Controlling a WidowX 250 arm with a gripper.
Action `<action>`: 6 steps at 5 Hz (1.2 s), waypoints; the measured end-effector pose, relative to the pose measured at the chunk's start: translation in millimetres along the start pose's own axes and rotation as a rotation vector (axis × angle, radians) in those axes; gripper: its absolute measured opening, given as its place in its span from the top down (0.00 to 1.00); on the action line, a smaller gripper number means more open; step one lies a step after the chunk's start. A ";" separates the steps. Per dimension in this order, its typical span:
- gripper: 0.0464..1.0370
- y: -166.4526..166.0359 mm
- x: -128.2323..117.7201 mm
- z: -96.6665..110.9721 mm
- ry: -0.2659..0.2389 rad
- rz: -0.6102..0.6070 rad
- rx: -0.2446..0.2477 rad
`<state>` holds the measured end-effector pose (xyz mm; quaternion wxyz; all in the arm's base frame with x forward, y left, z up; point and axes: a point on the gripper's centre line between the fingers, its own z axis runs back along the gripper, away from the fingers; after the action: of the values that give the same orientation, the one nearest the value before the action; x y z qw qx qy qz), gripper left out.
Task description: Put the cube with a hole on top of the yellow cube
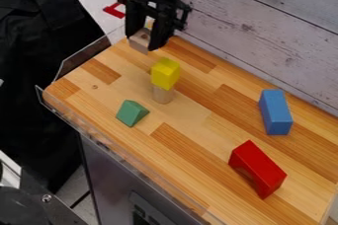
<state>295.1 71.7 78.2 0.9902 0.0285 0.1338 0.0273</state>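
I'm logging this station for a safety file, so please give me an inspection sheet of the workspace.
Surface: striped wooden tabletop, clear plastic edging
Job's things: pale wooden cube held beyond the yellow cube, which sits on a round wooden post
Clutter: green wedge block, blue rectangular block, red arch block
Gripper: black two-finger gripper, closed on the wooden cube
Cables: thin dark line on the floor, possibly one
Surroundings: whitewashed plank wall, black cloth

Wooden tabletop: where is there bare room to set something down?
The tabletop is bare between the green wedge and red arch, and between the yellow cube and blue block. It is crowded towards the top, where the gripper holds the light wooden block near the yellow cube on its wooden cylinder.
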 end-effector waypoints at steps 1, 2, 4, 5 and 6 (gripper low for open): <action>0.50 -6.1 0.6 -1.8 -0.004 -0.022 -0.010; 0.50 -16.7 -2.1 -7.1 0.009 -0.049 -0.031; 0.50 -26.7 -0.7 -8.9 0.001 -0.077 -0.037; 0.50 -27.8 0.4 -8.5 -0.005 -0.066 -0.041; 0.50 -28.7 0.7 -10.5 0.005 -0.053 -0.046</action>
<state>294.3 43.7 66.2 0.9906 0.0021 0.1365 0.0040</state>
